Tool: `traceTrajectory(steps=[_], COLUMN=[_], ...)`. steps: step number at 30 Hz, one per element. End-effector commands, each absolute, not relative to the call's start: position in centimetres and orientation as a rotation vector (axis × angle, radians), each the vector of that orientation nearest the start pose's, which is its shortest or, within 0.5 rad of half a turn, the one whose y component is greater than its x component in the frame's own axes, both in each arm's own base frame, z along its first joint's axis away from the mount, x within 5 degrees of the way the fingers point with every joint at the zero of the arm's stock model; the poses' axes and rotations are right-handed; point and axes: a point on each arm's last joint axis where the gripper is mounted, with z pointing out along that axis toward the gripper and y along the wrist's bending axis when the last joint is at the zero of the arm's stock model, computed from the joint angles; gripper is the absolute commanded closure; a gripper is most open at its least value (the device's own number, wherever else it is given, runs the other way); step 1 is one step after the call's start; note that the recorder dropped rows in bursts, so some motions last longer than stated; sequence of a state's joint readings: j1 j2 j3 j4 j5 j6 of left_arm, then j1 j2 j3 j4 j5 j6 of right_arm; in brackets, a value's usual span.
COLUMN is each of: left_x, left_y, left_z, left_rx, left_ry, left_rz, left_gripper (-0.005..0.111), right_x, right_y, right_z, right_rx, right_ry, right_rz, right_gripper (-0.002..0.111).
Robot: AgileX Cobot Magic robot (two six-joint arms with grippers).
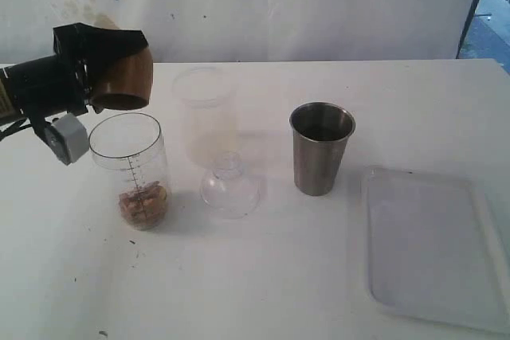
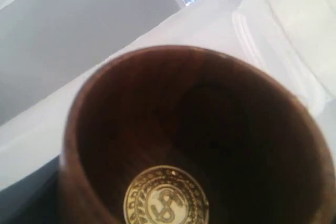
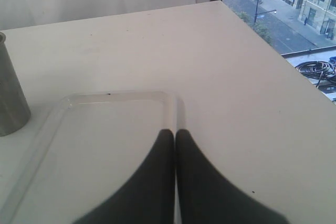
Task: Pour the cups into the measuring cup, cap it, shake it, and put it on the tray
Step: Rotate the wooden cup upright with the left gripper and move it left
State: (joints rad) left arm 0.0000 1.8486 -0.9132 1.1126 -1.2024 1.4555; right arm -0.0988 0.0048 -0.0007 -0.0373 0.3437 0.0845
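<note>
**Brown cup tipped over the measuring cup**

Over on the far left, the left hand (image 1: 102,61) has its black fingers clamped on the small, rounded, wooden-looking brown cup (image 1: 127,77). That cup is tipped hard over, its mouth angled down and hanging just above the rim of the tall clear plastic measuring cup (image 1: 127,157). The measuring cup stands upright on the white surface (image 1: 263,284), with its black graduation marks facing the near side. A low heap of brownish bits (image 1: 143,201) sits at its bottom, too blurred to name.

The left wrist view looks straight into the brown cup: dark wooden walls, and a round gold emblem (image 2: 165,203) in plain sight on its floor.

Just right of the measuring cup and a little farther back, a frosted translucent-white plastic cup (image 1: 205,109) stands upright. On its near side, a clear domed plastic lid (image 1: 229,189) rests on the surface. Right of the middle, the tapered stainless-steel tumbler (image 1: 321,149) stands upright, well apart from the measuring cup.

At the near right lies the flat white rectangular plastic tray (image 1: 434,300). The right hand (image 3: 175,135) is closed, its two dark fingers pressed flat together. In the right wrist view its tips show against the tray's far right corner.
</note>
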Motion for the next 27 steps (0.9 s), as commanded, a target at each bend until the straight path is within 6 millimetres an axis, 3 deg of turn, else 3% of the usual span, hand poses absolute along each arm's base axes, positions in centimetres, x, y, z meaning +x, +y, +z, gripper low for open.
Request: traceTrajectory(steps=[1, 8, 14, 27], left_x=[35.2, 35.5, 36.7, 38.3], left_y=[-7.1, -6.8, -5.3, -2.9], left_z=[22.1, 22.4, 23.3, 21.2], left_rx=[1.499, 1.360, 0.932, 0.426], left_ry=[0.283, 0.548, 0.978, 1.479], left_rz=[0.785, 0.560, 0.219, -0.054], left_gripper=[0.107, 0.107, 0.107, 0.107], right_x=[5.3, 5.3, 5.3, 5.3], right_y=[-0.7, -0.7, -0.7, -0.7], right_z=[18.3, 18.3, 18.3, 18.3], right_rx=[0.146, 0.146, 0.146, 0.146], right_ry=[1.817, 1.817, 1.817, 1.817], right_rz=[-0.055, -0.055, -0.055, -0.055], right_gripper=[0.108, 0.108, 0.108, 0.108])
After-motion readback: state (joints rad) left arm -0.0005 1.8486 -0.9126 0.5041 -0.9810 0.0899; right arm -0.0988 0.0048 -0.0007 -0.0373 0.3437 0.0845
